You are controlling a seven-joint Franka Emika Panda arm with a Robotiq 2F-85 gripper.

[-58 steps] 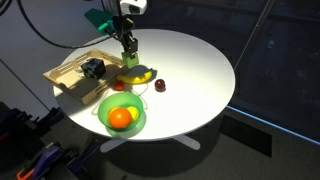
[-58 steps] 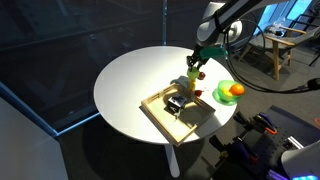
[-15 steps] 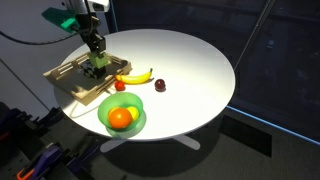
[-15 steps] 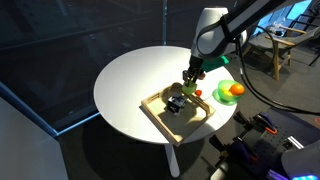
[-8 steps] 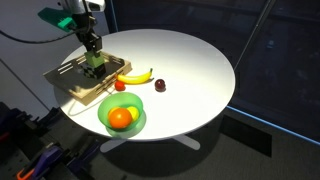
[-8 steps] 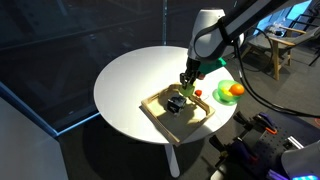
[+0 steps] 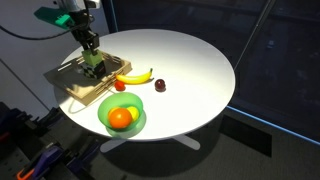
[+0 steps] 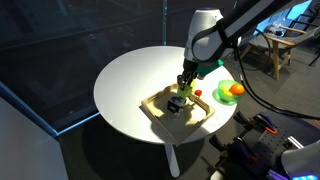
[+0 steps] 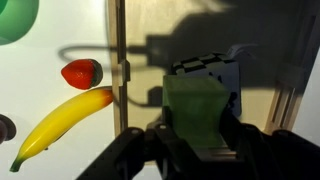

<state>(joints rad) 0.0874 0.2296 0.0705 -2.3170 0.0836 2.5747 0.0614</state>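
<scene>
Green block (image 9: 196,108) clamped btwn gripper (image 9: 195,140) jaws, closed on it, hanging low over wooden tray (image 7: 62,82), right above black part (image 9: 207,70) in tray. Banana (image 7: 135,76) + red fruit (image 9: 82,72) just outside tray rail. Bowl (image 7: 138,104) w/ orange (image 7: 120,118) nearby.

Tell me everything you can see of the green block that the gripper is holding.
The green block is small, matte and flat-faced, plain green with no visible markings. It could be painted wood or plastic, which is hard to tell. It sits between the fingers of the gripper, which is shut on two of its sides. It hangs over the wooden tray, close to a black object lying there. Its underside does not touch the tray.
</scene>
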